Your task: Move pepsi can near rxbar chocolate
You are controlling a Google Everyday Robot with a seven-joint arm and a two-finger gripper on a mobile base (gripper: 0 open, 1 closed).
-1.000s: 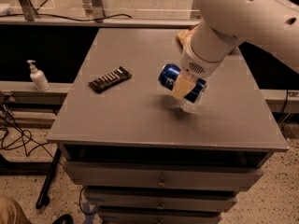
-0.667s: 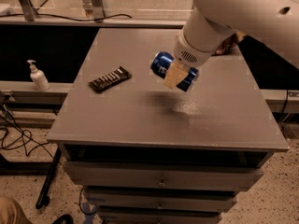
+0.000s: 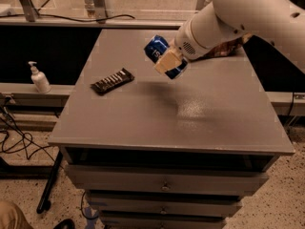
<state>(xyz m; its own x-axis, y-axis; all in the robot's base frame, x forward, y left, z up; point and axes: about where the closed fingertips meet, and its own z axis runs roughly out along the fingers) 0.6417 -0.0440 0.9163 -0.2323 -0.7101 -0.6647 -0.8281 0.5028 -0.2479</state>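
Note:
My gripper (image 3: 167, 61) is shut on the blue pepsi can (image 3: 158, 49) and holds it tilted in the air above the middle of the grey table (image 3: 205, 118). One tan finger pad (image 3: 167, 62) lies across the can's side. The rxbar chocolate (image 3: 112, 81), a flat dark wrapper with pale marks, lies on the table's left part, to the left of the can and lower in the view. The white arm reaches in from the upper right.
A brown chip bag (image 3: 223, 47) lies at the table's back right, mostly hidden behind the arm. A soap dispenser (image 3: 39, 78) stands on a ledge to the left. Drawers sit under the tabletop. Cables lie on the floor at left.
The gripper has carried the pepsi can up and to the left, closer to the rxbar chocolate. The bar has not moved.

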